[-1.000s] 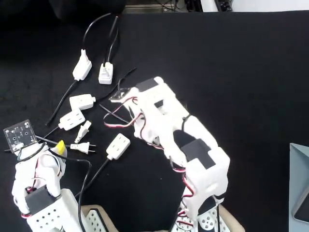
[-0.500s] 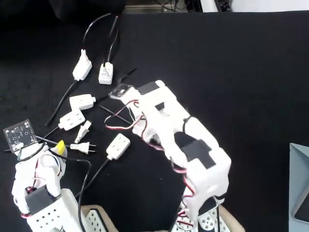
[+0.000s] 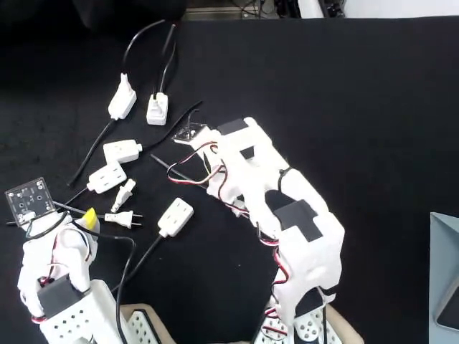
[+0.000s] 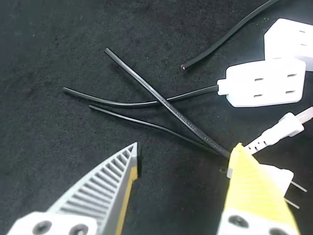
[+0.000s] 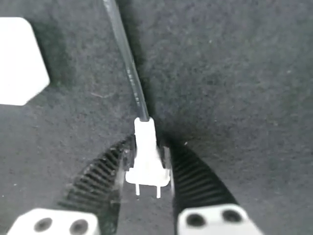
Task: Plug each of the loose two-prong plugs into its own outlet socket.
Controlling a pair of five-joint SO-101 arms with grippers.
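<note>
Over the last second the right arm (image 3: 287,208) had swung away from the left arm (image 3: 57,279) and a little toward the far edge of the table, carrying the right gripper (image 3: 190,132) with it. The left arm had kept still, and nothing lying on the cloth had shifted.

Black cloth (image 3: 358,107) covered the table. A grey-blue object (image 3: 446,272) sat at its edge on the right arm's side, and a pale strip of the room (image 3: 387,7) showed beyond the far edge.

In the right wrist view the right gripper (image 5: 146,149) was closed on a white two-prong plug (image 5: 146,169). Its jaws pressed both flanks of the plug's body, the prongs pointed back toward the wrist, and the black cord (image 5: 127,68) ran out ahead between the fingertips. A white socket (image 5: 19,61) lay off to one side of that cord, apart from the plug.

The left gripper (image 4: 186,149) hung over the cloth with its jaws spread wide, gripping nothing. A loose plug (image 4: 281,128) lay just beside its yellow finger (image 4: 249,191), and a second loose plug (image 4: 286,182) was partly hidden under that finger. An outlet socket (image 4: 261,83) lay beyond them. Neither loose plug lay between the jaws.
</note>
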